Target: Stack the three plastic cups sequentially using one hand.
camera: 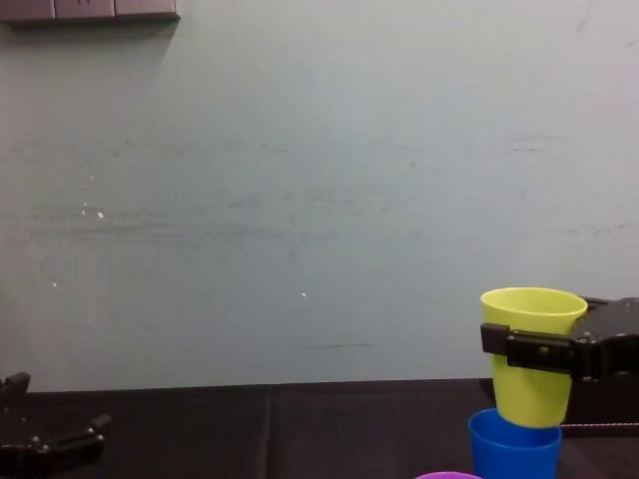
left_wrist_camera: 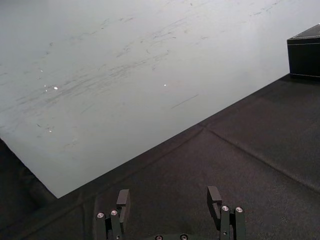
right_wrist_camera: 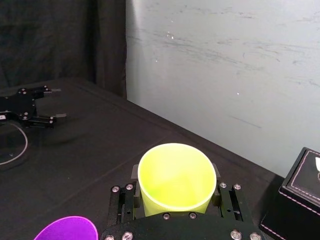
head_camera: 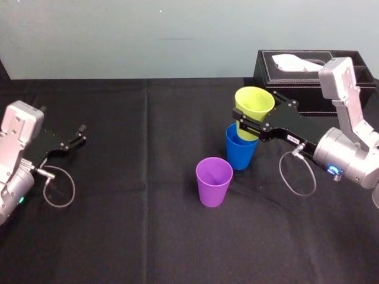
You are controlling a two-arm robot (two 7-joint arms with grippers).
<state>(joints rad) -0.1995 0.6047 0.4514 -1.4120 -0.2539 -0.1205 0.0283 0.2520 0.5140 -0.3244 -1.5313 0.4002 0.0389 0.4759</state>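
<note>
Currently right tool (head_camera: 241,124) clamps tapered yellow-green cup (head_camera: 254,100) above blue cup (head_camera: 240,154); left tool (head_camera: 82,134) open.

Right gripper (head_camera: 249,128) grips the yellow-green cup (head_camera: 255,104); left gripper (head_camera: 79,134) parked (jaws apart).

Soft, even room light fills every view, moderately bright. The pale wall (camera: 319,200) carries tiny bright glints. The counter (head_camera: 130,236) under its black cloth swallows nearly all shadows, while the yellow-green cup (right_wrist_camera: 176,175) glows, its inside evenly lit.
</note>
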